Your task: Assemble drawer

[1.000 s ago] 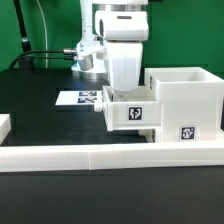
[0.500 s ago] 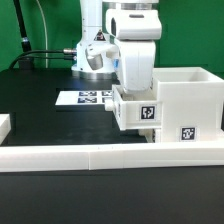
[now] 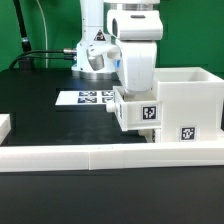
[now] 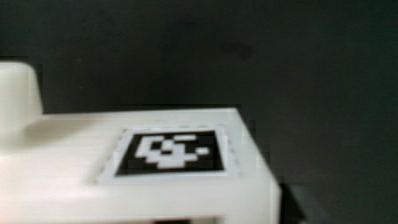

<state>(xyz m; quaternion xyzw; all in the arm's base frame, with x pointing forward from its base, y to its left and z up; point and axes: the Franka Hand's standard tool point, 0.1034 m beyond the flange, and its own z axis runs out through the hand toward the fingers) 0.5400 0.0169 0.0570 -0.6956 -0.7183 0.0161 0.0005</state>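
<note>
One small tagged tray (image 3: 137, 113) sits under the arm's tool (image 3: 135, 90), touching the exterior view's left side of the large drawer housing (image 3: 185, 105). The tool's fingers are hidden behind the tray, so its state cannot be determined. The marker board (image 3: 85, 98) lies flat on the black surface (image 3: 40, 110). The blurred wrist view shows what is probably the tray's tag (image 4: 173, 152).

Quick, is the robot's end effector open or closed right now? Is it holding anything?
End effector: cannot be told; its fingers are hidden behind the small tray at the housing.
</note>
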